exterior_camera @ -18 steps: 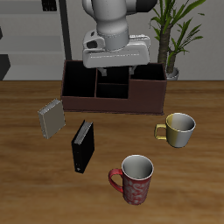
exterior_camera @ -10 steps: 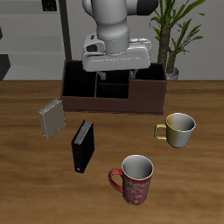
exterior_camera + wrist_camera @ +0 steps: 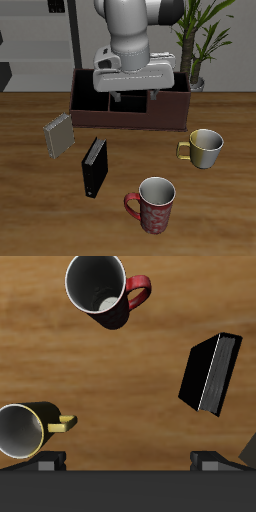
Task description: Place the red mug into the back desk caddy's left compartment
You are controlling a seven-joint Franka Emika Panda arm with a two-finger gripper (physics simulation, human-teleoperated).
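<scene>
The red mug (image 3: 155, 205) stands upright near the table's front edge, red with a whitish mottle, handle pointing sideways; it also shows in the wrist view (image 3: 100, 288). The back desk caddy (image 3: 128, 117) is a long dark reddish-brown box with black compartments at the table's back. My gripper (image 3: 132, 98) hangs over the caddy's middle, open and empty, far behind the mug. Its fingers (image 3: 50, 461) stand wide apart. My hand hides part of the caddy's inside; its large end sections show on either side.
A squat cream-gold mug (image 3: 205, 147) stands beside the red mug, farther back, and shows in the wrist view (image 3: 25, 431). A black book (image 3: 93, 166) stands upright mid-table. A grey book (image 3: 58, 135) stands farther back. A potted plant (image 3: 200, 40) is behind the caddy.
My hand has come a little lower and toward the table's front, over the caddy. The mugs and books have not moved.
</scene>
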